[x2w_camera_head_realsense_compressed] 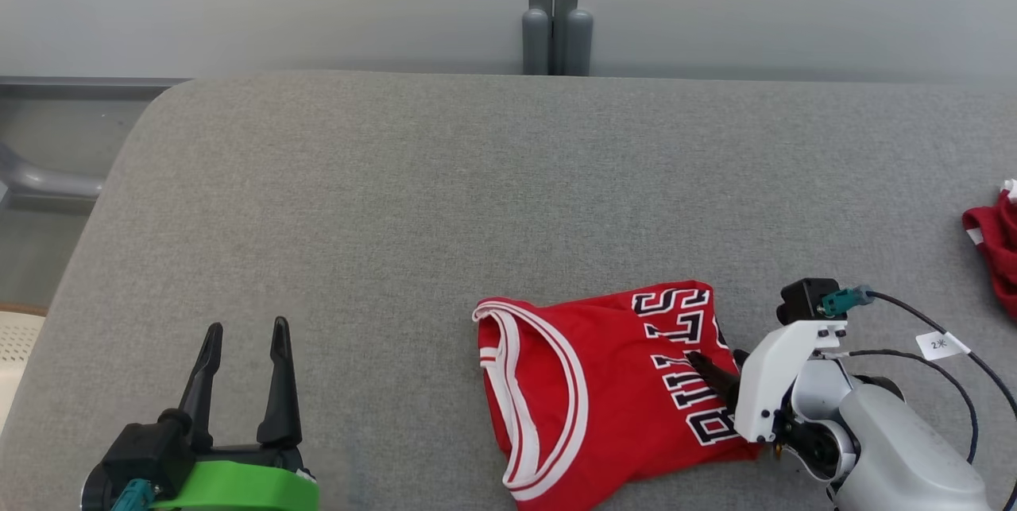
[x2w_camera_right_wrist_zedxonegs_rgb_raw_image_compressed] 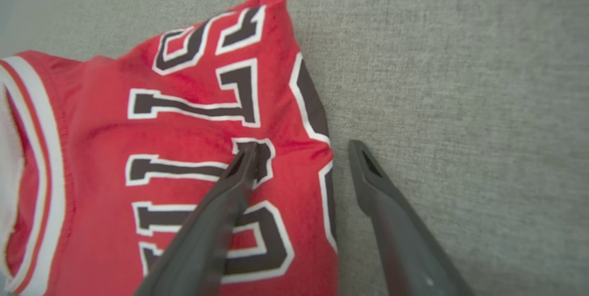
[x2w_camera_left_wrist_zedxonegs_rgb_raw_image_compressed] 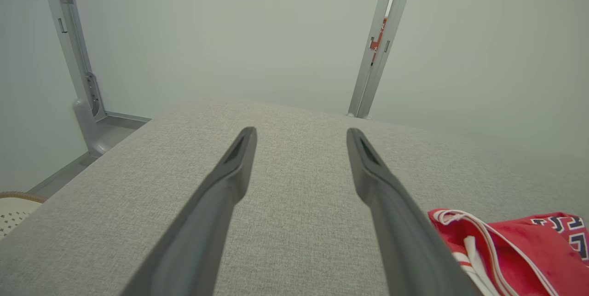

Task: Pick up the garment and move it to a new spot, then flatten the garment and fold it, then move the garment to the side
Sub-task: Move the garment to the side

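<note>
Jersey (x2w_camera_head_realsense_compressed: 588,384) lies bunched near the front of the table (x2w_camera_head_realsense_compressed: 397,217), right of center. Your right tool (x2w_camera_head_realsense_compressed: 715,356) is spread wide, straddling its side edge. Your left tool (x2w_camera_head_realsense_compressed: 247,326) is spread too, well apart from it.

From the head we looked forward and steeply down on the grey fabric-covered surface (x2w_camera_head_realsense_compressed: 397,201), far enough back to take in its rounded upper-left corner and the pale wall (x2w_camera_head_realsense_compressed: 238,2) along the frame's top. Our left wrist camera sat low, looking almost level along the left gripper (x2w_camera_left_wrist_zedxonegs_rgb_raw_image_compressed: 301,132) across that surface to the wall. Our right wrist camera hung close, facing down along the right gripper (x2w_camera_right_wrist_zedxonegs_rgb_raw_image_compressed: 303,146). All three shared the red jersey (x2w_camera_head_realsense_compressed: 588,384): lower centre-right, lower-right corner, left half.
</note>
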Controlling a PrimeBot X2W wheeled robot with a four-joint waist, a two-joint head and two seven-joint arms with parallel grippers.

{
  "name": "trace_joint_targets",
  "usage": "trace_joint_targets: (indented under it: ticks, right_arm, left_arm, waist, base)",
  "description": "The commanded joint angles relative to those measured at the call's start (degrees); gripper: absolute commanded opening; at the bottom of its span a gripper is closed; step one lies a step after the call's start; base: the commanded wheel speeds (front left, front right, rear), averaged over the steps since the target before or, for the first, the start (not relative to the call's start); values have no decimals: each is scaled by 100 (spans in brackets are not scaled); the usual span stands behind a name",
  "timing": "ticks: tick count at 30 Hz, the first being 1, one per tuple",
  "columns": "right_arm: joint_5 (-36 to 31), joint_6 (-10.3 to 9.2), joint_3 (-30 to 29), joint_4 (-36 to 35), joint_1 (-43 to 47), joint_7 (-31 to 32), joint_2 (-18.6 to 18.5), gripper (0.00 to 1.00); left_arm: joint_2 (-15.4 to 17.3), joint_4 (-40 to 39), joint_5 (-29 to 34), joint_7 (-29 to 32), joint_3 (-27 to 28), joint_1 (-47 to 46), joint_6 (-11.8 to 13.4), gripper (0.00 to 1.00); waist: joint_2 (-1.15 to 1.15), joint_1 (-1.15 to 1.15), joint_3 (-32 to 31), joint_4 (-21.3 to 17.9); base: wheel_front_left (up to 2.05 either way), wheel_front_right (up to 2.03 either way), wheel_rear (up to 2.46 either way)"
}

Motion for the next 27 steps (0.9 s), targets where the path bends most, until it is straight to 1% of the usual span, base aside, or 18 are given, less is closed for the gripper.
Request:
trace_joint_targets:
  ticks: [1,3,4,5,6,11,15,21,24,27]
  right_arm:
    - [146,3,39,132,99,206,27,100]
    - [299,4,110,149,181,386,77,100]
    - [385,5,141,83,207,392,85,95]
    - [438,5,145,16,210,328,72,55]
    - [463,5,146,-53,200,245,30,0]
    - [391,4,200,-326,-97,-334,-169,0]
    - [382,2,359,-450,-319,-667,-250,0]
    - [454,3,520,-577,-595,-915,-337,0]
    - [483,3,544,-631,-680,-1045,-375,0]
    - [515,3,589,-715,-787,-1107,-340,0]
  left_arm:
    - [-21,19,24,-14,16,-86,-32,100]
    - [-30,42,39,-14,27,-84,-41,100]
    - [-35,53,48,-14,29,-83,-49,100]
    - [-38,59,60,-14,33,-84,-55,100]
    - [-40,65,74,-14,34,-81,-63,100]
    - [-36,38,130,-14,4,-108,-91,100]
    - [-61,21,82,-15,-36,-162,-137,100]
    - [-94,-113,134,-14,-121,-279,-185,100]
    - [-92,-123,187,-14,-152,-333,-194,100]
    - [-56,-125,216,-14,-147,-405,-210,100]
  waist:
    - [0,0,55,151]
    - [0,0,57,185]
    - [0,0,57,196]
    - [0,0,57,199]
    - [0,0,57,194]
    - [0,0,37,3]
    - [0,0,34,-332]
    - [0,0,127,-1063]
    - [0,0,181,-1508]
    - [0,0,279,-1986]
  base:
    - [0,0,0]
    - [0,0,0]
    - [0,0,0]
    - [0,0,0]
    - [0,0,0]
    - [0,0,0]
    - [0,0,0]
    - [0,0,0]
    - [0,0,0]
    - [0,0,0]
